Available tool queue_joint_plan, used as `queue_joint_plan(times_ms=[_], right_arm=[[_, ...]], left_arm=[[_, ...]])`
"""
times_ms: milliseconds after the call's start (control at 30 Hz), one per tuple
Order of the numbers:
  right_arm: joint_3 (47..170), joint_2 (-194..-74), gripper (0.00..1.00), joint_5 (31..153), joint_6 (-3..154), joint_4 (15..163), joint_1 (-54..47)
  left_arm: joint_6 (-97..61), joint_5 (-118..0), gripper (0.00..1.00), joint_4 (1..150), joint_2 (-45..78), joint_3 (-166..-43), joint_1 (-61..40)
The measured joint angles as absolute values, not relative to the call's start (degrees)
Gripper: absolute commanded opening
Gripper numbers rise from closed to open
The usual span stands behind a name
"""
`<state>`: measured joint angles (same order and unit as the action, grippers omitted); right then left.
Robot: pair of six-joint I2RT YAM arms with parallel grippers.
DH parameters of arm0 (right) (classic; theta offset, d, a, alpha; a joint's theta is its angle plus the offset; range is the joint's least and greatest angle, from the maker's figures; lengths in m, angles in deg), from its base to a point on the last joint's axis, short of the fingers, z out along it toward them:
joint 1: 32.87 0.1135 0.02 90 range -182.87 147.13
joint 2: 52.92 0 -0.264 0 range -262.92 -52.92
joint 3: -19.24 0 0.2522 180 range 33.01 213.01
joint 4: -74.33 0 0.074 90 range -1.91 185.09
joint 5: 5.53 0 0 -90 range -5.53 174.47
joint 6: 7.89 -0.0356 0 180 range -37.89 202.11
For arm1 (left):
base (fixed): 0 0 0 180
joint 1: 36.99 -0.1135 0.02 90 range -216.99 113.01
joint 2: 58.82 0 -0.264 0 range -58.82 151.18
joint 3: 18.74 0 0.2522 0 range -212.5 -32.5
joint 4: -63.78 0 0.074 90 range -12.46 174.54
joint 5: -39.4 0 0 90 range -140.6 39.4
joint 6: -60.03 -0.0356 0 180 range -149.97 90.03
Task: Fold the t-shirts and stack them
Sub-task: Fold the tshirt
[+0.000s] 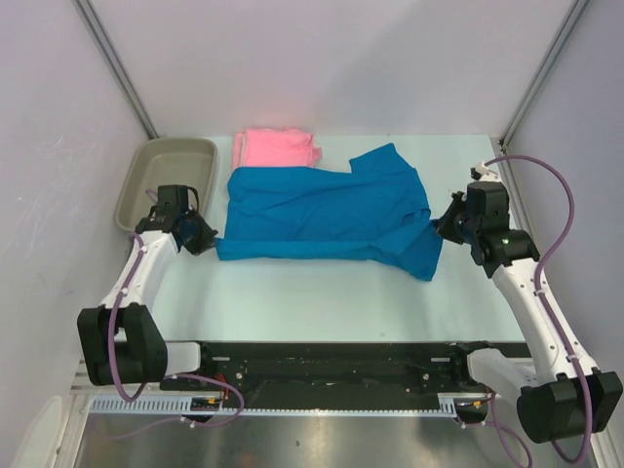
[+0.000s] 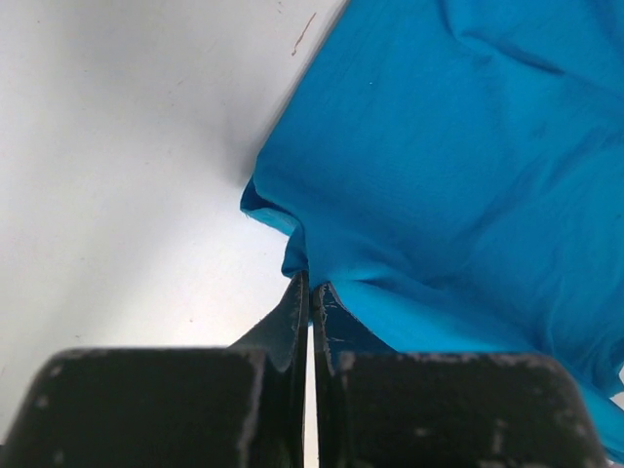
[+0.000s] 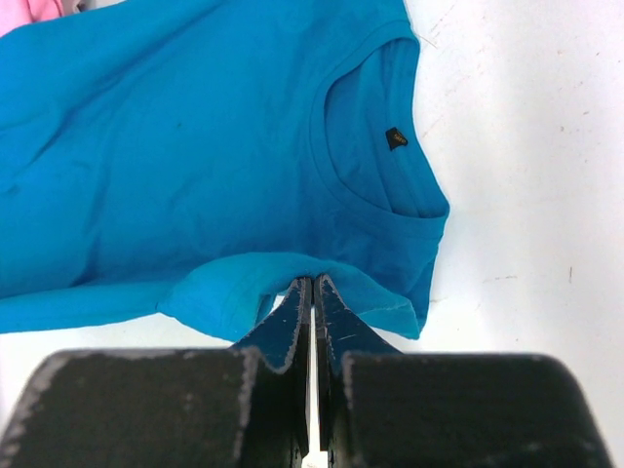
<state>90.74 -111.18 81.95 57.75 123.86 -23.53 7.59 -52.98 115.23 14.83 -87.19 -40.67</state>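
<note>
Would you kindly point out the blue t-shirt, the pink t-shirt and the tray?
blue t-shirt (image 1: 312,210), top external view, middle of its body.
pink t-shirt (image 1: 278,148), top external view, centre of the folded cloth.
tray (image 1: 171,166), top external view, bare inner floor.

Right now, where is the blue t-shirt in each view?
Top external: the blue t-shirt lies spread across the middle of the picture.
Left wrist: it fills the right and upper part.
Right wrist: it fills the upper left.
Shared landmark: the white table.

White table (image 1: 322,302): blue t-shirt (image 1: 322,210), pink t-shirt (image 1: 278,148), tray (image 1: 161,175).
</note>
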Motion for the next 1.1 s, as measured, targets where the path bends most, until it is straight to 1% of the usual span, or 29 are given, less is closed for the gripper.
queue_joint_plan(times_ms=[233, 400, 800, 1100], right_arm=[[89.54, -113.62, 0.00, 81.93, 57.77, 123.38, -23.53], [89.28, -116.64, 0.00, 82.21, 57.75, 121.61, -23.68], [89.45, -130.02, 0.00, 86.06, 57.81, 111.44, -23.75], [96.20, -138.89, 0.00, 88.96, 58.51, 107.38, -23.75]], left_arm=[[7.40, -52.98, 0.00, 114.92, 18.72, -87.50, -40.71], [7.05, -52.98, 0.01, 114.81, 22.65, -89.99, -40.71], [7.07, -53.85, 0.00, 112.78, 29.19, -92.94, -40.71], [7.07, -53.81, 0.00, 112.67, 31.27, -95.00, -40.10]])
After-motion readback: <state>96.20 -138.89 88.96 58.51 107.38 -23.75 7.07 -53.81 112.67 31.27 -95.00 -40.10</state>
